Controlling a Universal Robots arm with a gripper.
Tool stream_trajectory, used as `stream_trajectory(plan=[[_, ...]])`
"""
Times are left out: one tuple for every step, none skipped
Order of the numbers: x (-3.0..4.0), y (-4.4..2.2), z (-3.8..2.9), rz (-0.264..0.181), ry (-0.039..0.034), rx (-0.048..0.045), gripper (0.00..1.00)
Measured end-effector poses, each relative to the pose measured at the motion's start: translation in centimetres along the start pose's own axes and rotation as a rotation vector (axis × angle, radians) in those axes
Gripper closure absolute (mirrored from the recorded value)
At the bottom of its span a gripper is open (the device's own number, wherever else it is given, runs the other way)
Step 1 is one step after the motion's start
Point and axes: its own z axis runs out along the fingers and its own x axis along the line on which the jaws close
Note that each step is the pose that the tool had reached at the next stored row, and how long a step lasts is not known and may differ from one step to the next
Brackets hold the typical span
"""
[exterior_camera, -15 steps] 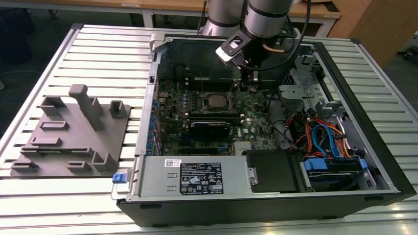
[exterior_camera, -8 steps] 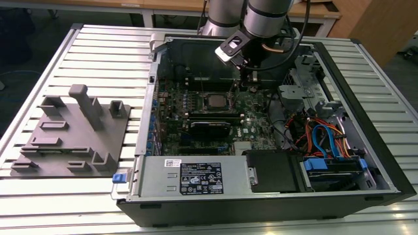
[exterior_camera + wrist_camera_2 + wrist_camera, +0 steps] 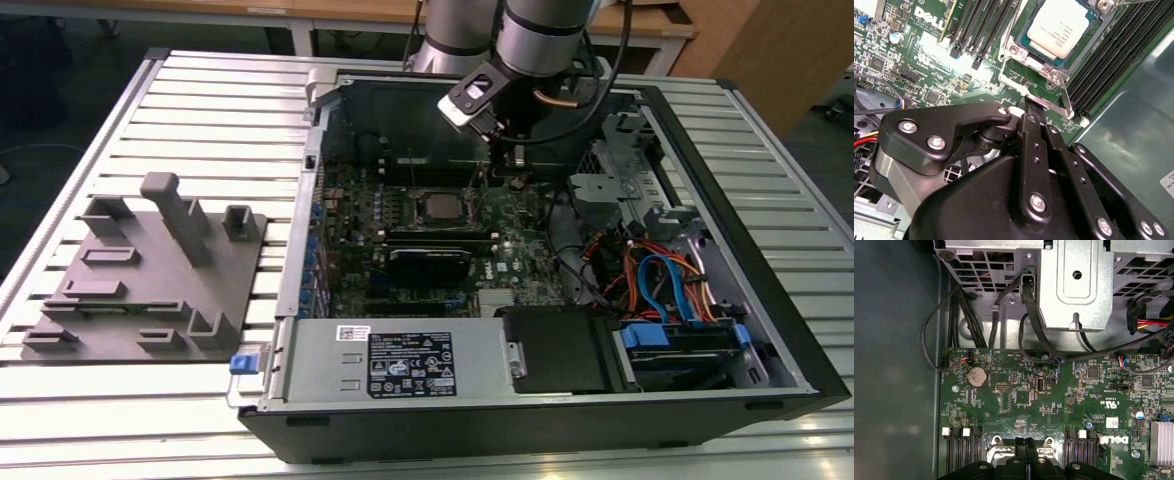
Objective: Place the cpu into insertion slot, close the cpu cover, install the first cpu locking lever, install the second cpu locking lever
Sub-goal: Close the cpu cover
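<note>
— Two black fingers [image 3: 1030, 137] pressed flat together, nothing between them that we can see; gripper [image 3: 1027, 101] tip at the socket's near edge.
— Touching the locking lever [image 3: 1068, 100]?
— Just beside it; contact we cannot tell. Beyond, the cpu cover [image 3: 1034, 62] lies down around the cpu [image 3: 1061, 25], which sits in the insertion slot [image 3: 1077, 54]. Farther off, memory slots [image 3: 1114, 45] flank it.
</note>
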Motion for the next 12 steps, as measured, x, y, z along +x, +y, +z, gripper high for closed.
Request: stream_trajectory(plan=[[0.00, -0.01, 0.00, 0.000, 0.0000, 0.0000, 0.90], [0.00, -0.03, 0.00, 0.000, 0.0000, 0.0000, 0.90], [0.00, -0.06, 0.00, 0.000, 0.0000, 0.0000, 0.90], [0.00, -0.08, 0.00, 0.000, 0.0000, 0.0000, 0.90], [0.00, -0.11, 0.00, 0.000, 0.0000, 0.0000, 0.90], [0.00, -0.13, 0.00, 0.000, 0.0000, 0.0000, 0.90], [0.00, -0.16, 0.00, 0.000, 0.0000, 0.0000, 0.90], [0.00, -0.19, 0.00, 0.000, 0.0000, 0.0000, 0.90], [0.00, -0.22, 0.00, 0.000, 0.0000, 0.0000, 0.90], [0.00, -0.26, 0.00, 0.000, 0.0000, 0.0000, 0.90], [0.00, -0.30, 0.00, 0.000, 0.0000, 0.0000, 0.90], [0.00, -0.34, 0.01, 0.000, 0.0000, 0.0000, 0.90]])
